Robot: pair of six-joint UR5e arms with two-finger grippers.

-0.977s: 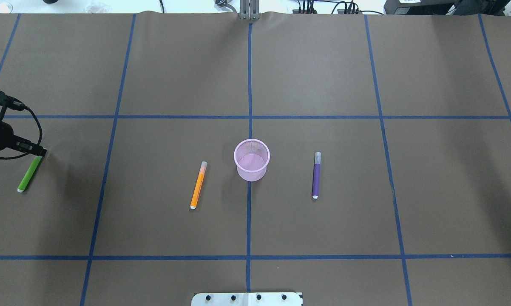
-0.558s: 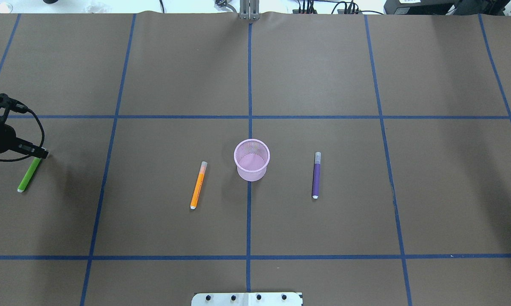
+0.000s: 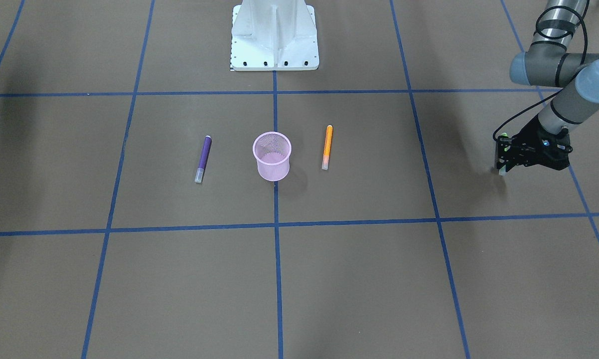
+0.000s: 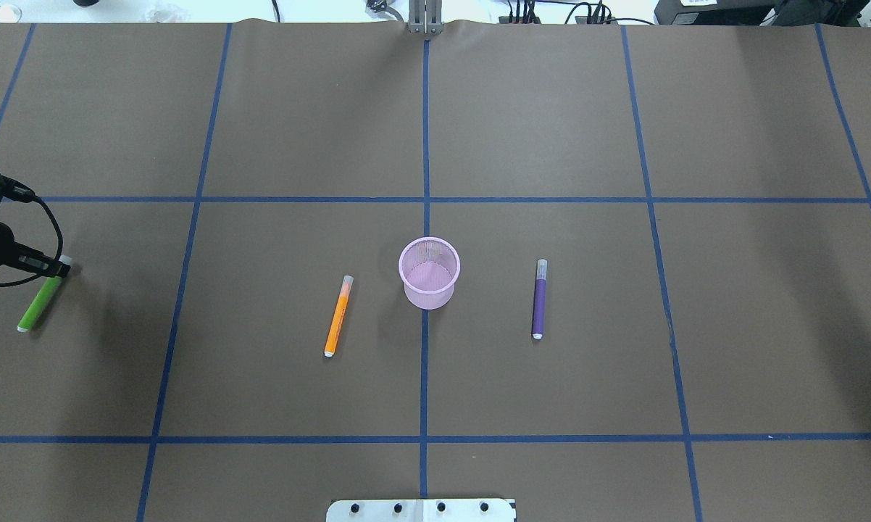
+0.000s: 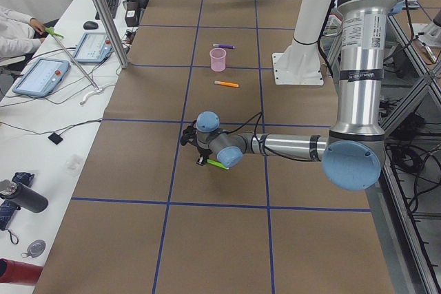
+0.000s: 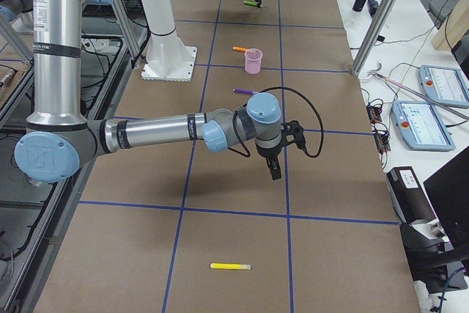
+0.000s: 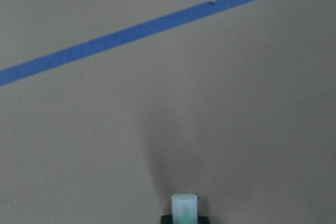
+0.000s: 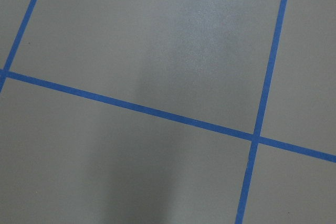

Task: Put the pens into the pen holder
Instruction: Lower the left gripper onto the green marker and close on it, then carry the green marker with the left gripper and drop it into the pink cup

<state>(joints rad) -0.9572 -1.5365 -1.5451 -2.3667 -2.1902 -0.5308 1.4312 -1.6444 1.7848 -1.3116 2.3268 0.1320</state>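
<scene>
Green pen [image 4: 38, 304] clamped by its pale cap in the closed left claw [image 4: 60, 270], well left of the pink mesh cup [image 4: 430, 297]; cap's round end shown by the wrist view. Orange pen [image 4: 338, 315], purple pen [image 4: 539, 299] flat either side of it; right claw [image 6: 275, 172] opening unreadable.

Pink wire-mesh pen holder [image 4: 429, 296] on matt brown paper table cover [image 4: 551, 109]
</scene>
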